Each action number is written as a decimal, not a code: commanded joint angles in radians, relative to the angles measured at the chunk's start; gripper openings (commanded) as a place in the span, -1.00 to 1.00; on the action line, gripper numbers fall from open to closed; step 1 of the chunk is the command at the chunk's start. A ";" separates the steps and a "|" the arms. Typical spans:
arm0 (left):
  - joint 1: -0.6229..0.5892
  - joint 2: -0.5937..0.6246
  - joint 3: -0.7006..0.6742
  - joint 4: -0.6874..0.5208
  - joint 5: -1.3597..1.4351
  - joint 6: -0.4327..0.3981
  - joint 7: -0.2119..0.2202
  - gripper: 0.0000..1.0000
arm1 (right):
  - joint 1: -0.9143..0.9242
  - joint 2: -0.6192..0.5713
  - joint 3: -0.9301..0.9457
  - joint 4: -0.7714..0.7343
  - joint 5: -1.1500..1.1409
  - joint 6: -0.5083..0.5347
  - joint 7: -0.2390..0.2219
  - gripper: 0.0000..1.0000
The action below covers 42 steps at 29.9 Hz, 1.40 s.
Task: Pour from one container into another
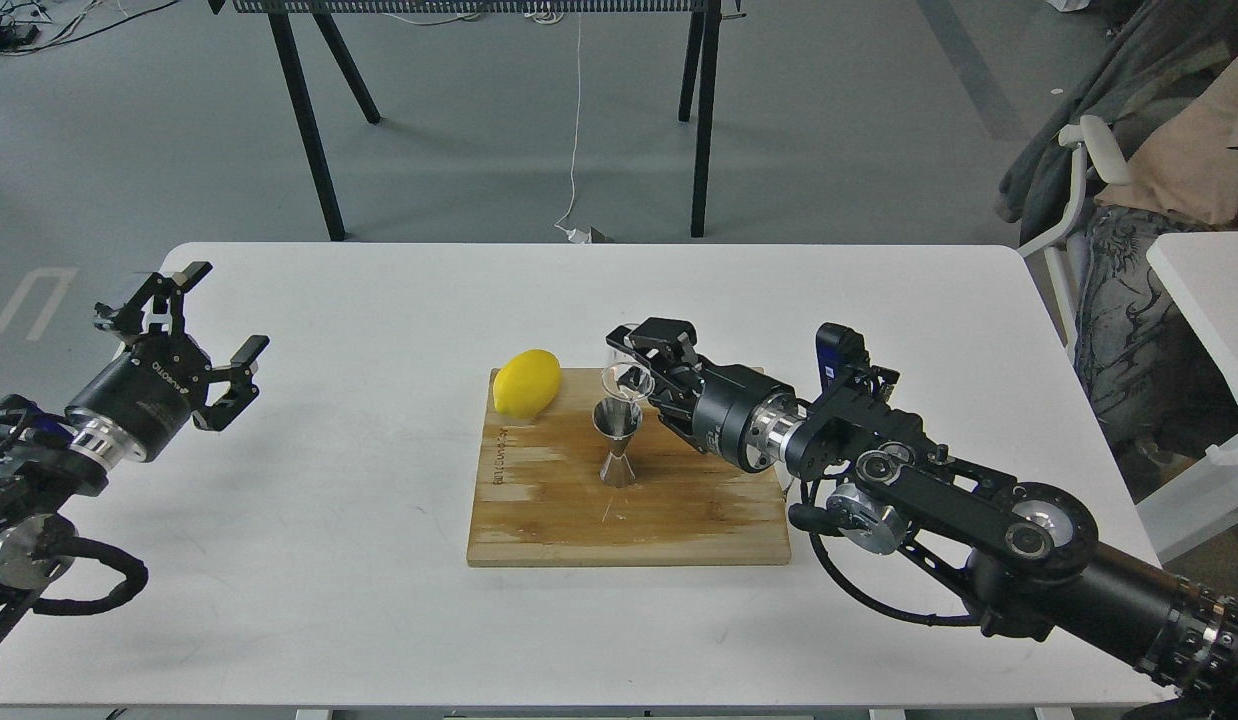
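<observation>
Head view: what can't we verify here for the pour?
- Glass cup contents: clear glass, too small to see any liquid.
- Right gripper finger contact: the fingers cover the cup's right side.
- Jigger fill: its bowl is seen at a slant from above, the cup overlapping its rim.
- Right arm's base: cut off by the frame edge.

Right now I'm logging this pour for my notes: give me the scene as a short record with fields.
surface: white table
board: wooden board near the table's middle
jigger: upright on the board
glass: clear cup, tipped above the jigger's mouth
lemon: at the board's far left corner
right gripper: closed around the glass
left gripper: open, empty, over the table's left edge
liquid: cannot tell
</observation>
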<state>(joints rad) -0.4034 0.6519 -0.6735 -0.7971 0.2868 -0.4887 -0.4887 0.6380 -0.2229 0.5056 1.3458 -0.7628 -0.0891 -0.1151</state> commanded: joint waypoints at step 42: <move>-0.002 0.000 0.000 -0.001 -0.002 0.000 0.000 0.99 | 0.065 0.007 -0.082 -0.028 -0.092 -0.006 0.008 -0.32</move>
<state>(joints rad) -0.4063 0.6513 -0.6734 -0.7977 0.2861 -0.4887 -0.4887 0.6994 -0.2178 0.4280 1.3177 -0.8536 -0.0951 -0.1076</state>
